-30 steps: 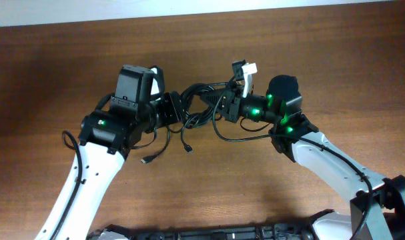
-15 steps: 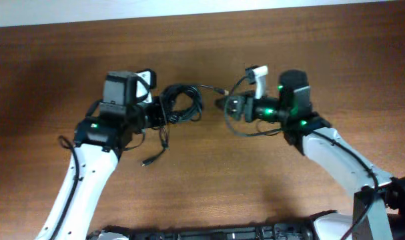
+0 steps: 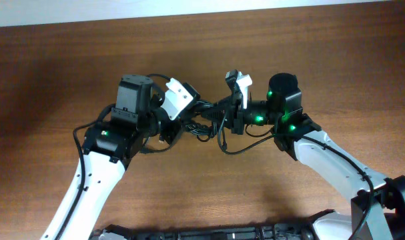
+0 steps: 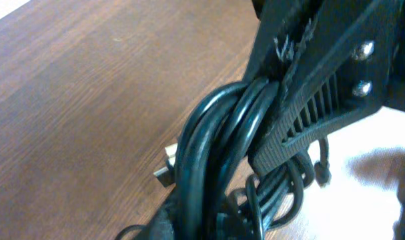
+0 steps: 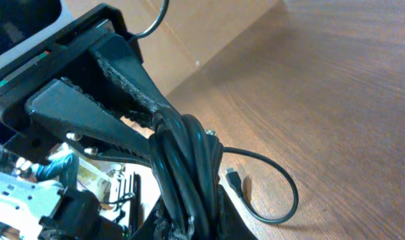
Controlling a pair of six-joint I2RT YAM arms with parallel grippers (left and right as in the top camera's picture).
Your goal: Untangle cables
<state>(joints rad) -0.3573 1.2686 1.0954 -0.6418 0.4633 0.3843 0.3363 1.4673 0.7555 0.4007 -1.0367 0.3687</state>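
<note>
My table (image 4: pixel 89 80) is brown wood with a fine straight grain and a low satin sheen. The cables (image 4: pixel 215 147) wear a smooth black rubbery sheath with soft glossy highlights, and one plug (image 4: pixel 165 171) ends in dull metal. My left gripper (image 4: pixel 265 83) is matt black ribbed plastic with two bright metal screws (image 4: pixel 365 48); my right gripper (image 5: pixel 155 123) is matt black too, rough and gritty inside. My arm shells (image 3: pixel 82 190) are smooth white plastic

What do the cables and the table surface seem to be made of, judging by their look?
The cables look sheathed in black rubber or soft plastic: smooth, slightly shiny, bent in tight loops. The table looks like brown wood or wood-pattern laminate: fine grain lines, low gloss; which one is unclear.
</note>
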